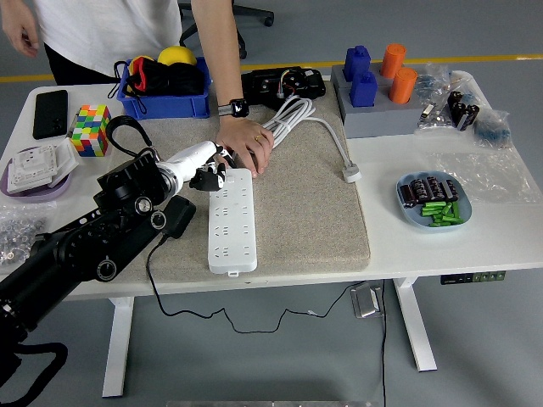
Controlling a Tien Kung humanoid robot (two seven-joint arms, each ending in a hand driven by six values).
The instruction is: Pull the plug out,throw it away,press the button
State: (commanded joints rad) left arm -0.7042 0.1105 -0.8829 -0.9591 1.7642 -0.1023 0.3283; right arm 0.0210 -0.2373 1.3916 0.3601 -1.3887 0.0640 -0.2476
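Counter (441,246): white; I see it crowded along the far edge and both sides.
Mat (314,212): beige pad in the middle of the counter, carrying the strip and cable.
Left arm (85,246): black, enters from the lower left and reaches onto the mat's left part.
Person: stands at the far side; the person's hand (246,148) presses down on the far end of the strip.
Power strip (232,220): white, lies lengthwise on the mat, near end toward me.
Cable (293,119): white, coiled on the mat beyond the strip; its plug (350,175) lies loose at the mat's right edge.
Left hand (202,164): black fingers curled at the strip's far left corner.
Adapter (176,215): black block just left of the strip, under the wrist.
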